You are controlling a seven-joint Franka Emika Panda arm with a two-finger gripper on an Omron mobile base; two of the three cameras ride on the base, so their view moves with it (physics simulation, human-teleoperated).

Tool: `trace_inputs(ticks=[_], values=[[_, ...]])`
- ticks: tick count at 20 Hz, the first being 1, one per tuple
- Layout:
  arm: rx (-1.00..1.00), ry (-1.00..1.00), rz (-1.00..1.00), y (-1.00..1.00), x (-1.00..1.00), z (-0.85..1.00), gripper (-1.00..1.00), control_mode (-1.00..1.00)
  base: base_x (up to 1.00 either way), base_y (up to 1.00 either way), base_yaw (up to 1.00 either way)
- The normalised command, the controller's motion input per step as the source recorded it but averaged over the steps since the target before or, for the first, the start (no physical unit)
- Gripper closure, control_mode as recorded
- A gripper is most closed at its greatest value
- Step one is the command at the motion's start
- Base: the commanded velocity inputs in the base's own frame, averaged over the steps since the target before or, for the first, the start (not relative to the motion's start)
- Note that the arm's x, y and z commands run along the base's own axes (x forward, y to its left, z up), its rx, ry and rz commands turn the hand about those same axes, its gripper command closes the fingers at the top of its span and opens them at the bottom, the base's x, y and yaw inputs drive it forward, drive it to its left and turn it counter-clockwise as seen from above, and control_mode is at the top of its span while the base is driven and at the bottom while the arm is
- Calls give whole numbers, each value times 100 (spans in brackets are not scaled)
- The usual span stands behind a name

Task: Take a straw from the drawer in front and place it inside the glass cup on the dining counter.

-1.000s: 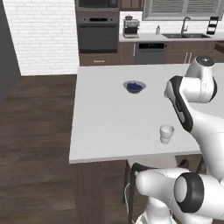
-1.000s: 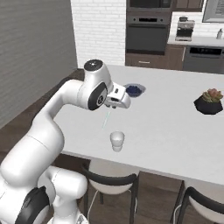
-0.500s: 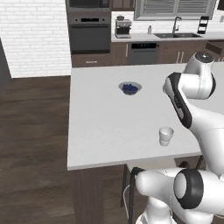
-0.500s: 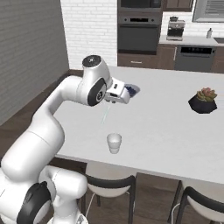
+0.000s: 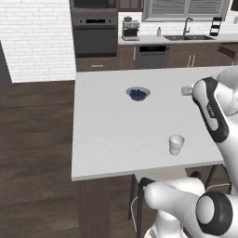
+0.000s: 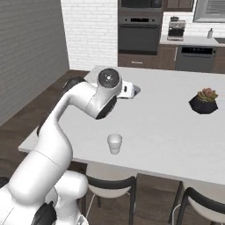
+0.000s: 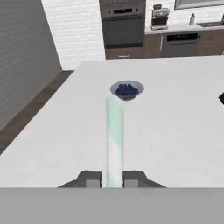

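Observation:
In the hand view my gripper [image 7: 112, 178] is shut on the straw [image 7: 114, 140], a thin pale stick that points away over the dining counter [image 7: 175, 131]. The glass cup [image 5: 176, 144] stands near the counter's near edge, below and to the side of the hand [image 5: 186, 90]. In the right base view the glass cup [image 6: 114, 143] is nearer than the gripper [image 6: 130, 90], which is held level above the white top [image 6: 167, 127]. A drawer is in view under the oven.
A grey bowl with dark blue contents [image 5: 138, 93] [image 7: 127, 90] sits mid-counter just beyond the straw's tip. A potted plant [image 6: 204, 100] stands at the right. Stools [image 6: 110, 186] are tucked under the near edge. Oven and worktop line the far wall.
The whole picture has shifted with the base. The hand has swung up from pointing down with the straw to lying level, aimed across the counter toward the bowl.

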Motion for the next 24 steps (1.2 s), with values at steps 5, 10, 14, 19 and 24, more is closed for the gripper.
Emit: trace_inputs(ticks=[5, 10, 14, 19, 24], values=[[12, -29, 49, -20, 3, 15, 100, -100, 0, 0, 0], [10, -13, 47, -1, 34, 2, 100, -100, 0, 0, 0], [8, -6, 45, 1, 34, 0, 100, -100, 0, 0, 0], [4, -11, 44, 7, 4, -6, 100, -100, 0, 0, 0], [0, -10, 30, 4, -18, -33, 100, -100, 0, 0, 0]])
